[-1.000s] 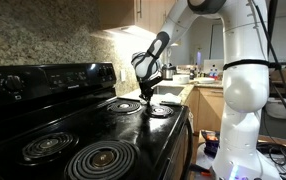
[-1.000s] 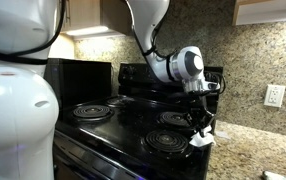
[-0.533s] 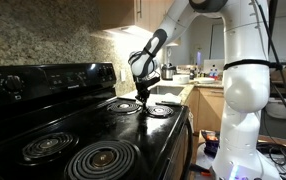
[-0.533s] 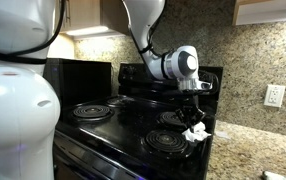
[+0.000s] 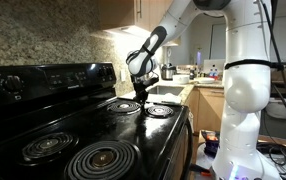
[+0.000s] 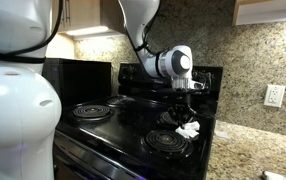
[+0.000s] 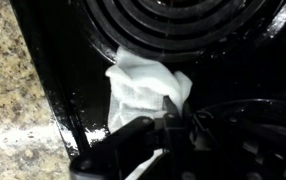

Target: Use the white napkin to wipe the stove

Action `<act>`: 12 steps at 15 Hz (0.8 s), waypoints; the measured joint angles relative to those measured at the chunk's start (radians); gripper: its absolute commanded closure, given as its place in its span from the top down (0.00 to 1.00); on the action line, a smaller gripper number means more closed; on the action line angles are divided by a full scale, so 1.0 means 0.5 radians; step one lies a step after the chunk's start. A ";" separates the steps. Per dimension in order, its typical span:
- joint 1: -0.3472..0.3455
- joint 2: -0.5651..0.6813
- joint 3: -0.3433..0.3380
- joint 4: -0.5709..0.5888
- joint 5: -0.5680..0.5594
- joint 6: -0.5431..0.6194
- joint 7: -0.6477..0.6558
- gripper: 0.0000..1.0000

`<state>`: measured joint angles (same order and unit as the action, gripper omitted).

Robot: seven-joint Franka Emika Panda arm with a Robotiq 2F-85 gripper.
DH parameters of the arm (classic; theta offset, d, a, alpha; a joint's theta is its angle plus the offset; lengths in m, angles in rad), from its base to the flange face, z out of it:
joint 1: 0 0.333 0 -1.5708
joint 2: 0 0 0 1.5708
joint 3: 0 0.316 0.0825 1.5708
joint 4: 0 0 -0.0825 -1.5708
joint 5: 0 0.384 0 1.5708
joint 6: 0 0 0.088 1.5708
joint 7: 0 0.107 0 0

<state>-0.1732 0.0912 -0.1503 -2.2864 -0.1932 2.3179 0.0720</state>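
The arm (image 5: 245, 95) is glossy white, built of fat, rounded links. A thin black seam (image 5: 248, 65) rings one of them, and a black cable (image 5: 269, 40) runs alongside. At the wrist (image 6: 173, 62) the white shell carries a round grey cap. The claw (image 6: 186, 117) is black; in the wrist view its fingers (image 7: 168, 122) look dark and matte.
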 measured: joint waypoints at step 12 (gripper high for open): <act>0.207 -0.082 0.175 -0.079 0.003 -0.132 -0.011 0.09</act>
<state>-0.0695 0.0504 -0.0630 -2.3260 -0.1916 2.2519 0.0662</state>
